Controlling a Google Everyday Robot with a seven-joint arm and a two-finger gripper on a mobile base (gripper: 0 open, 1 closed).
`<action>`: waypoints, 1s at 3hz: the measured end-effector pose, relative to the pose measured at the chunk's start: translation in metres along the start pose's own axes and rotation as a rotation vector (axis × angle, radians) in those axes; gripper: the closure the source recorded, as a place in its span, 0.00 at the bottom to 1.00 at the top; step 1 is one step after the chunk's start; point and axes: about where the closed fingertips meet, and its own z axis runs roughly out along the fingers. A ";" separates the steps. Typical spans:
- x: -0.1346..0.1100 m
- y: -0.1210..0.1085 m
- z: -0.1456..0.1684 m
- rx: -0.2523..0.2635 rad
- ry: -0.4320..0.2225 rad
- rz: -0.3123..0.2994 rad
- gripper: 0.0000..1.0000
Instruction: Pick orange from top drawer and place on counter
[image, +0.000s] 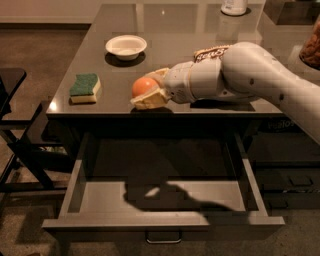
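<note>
The robot's tool (146, 91) grips the orange (143, 85) between its two pale fingers (150, 101), one under the fruit and one behind it. It holds the fruit at the front edge of the worktop (175, 27). Whether the lower finger is touching the glossy surface cannot be told from this angle. The white arm (240, 75) reaches in from the right, passing in front of a chip bag (212, 51). To the left of the fruit lies a green and yellow sponge (84, 88), and a white bowl (126, 46) sits further back, both well apart from the tool.

Below, the top drawer (75, 186) stands pulled out with nothing in it, and the arm's shadow falls across its floor. Its small metal handle (164, 239) is at the bottom of the view.

The lift appears done and the placing is in hand. To do it well, the tool should carry the fruit further in from the edge, towards the bare patch between sponge and bag. It should lower until the orange rests on the surface, then part the fingers slowly. A round fruit let go near the lip could roll back into the open drawer.
</note>
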 end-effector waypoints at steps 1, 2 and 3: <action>0.017 -0.020 0.013 -0.061 0.034 -0.022 1.00; 0.016 -0.031 0.041 -0.119 0.057 -0.034 1.00; 0.006 -0.048 0.064 -0.152 0.057 -0.033 1.00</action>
